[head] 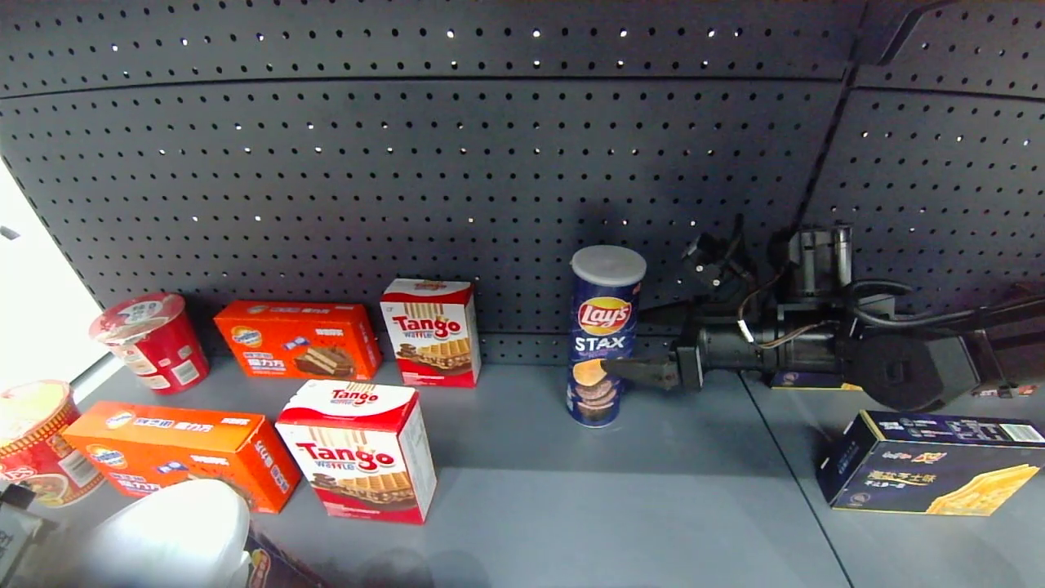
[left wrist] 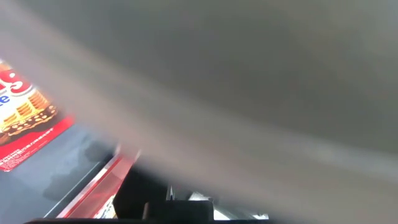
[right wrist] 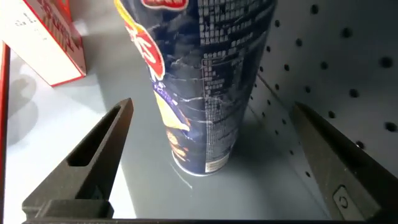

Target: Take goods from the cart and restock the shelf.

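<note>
Your right claw (right wrist: 208,118) is wide open, with the chips can (head: 605,339) standing up between its two fingers (right wrist: 102,146) on the shelf (head: 653,482), so close both fingers on the can to grip it.

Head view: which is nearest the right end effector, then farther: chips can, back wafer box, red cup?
1. The chips can, at the right end effector.
2. The back wafer box, farther left.
3. The red cup, far left.
</note>
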Motion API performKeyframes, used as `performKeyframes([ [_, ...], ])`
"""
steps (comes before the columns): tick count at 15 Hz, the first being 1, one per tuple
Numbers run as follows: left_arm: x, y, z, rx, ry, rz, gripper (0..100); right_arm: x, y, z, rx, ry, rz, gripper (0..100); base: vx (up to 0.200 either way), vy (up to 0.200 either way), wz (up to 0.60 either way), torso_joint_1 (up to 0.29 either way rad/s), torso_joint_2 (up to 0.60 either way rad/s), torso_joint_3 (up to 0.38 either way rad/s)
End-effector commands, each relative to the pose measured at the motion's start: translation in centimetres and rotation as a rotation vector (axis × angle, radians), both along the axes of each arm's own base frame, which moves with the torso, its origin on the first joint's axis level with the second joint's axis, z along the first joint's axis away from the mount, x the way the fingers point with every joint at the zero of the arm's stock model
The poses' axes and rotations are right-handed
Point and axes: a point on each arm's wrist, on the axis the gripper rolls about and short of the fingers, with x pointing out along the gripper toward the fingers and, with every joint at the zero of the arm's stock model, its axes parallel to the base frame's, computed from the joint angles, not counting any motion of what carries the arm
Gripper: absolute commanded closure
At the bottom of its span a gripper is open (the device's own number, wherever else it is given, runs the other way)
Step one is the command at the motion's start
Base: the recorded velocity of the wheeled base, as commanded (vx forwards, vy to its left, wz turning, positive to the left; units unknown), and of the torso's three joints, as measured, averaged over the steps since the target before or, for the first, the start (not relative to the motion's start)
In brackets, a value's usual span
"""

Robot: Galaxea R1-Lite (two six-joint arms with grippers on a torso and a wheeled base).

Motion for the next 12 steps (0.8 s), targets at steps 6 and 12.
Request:
performKeyframes([
  [6,0.0,0.2,0.1,-0.006,-0.004,0.008,100,1.0,1.5,-1.7,-0.016,0.027,0.03,0,0.0,0.0,0.0,0.0,0.0,0.0],
  [12,-0.1,0.8,0.3,-0.02,-0.017,0.043,100,2.9,2.7,-3.0,-0.02,0.035,0.037,0,0.0,0.0,0.0,0.0,0.0,0.0],
])
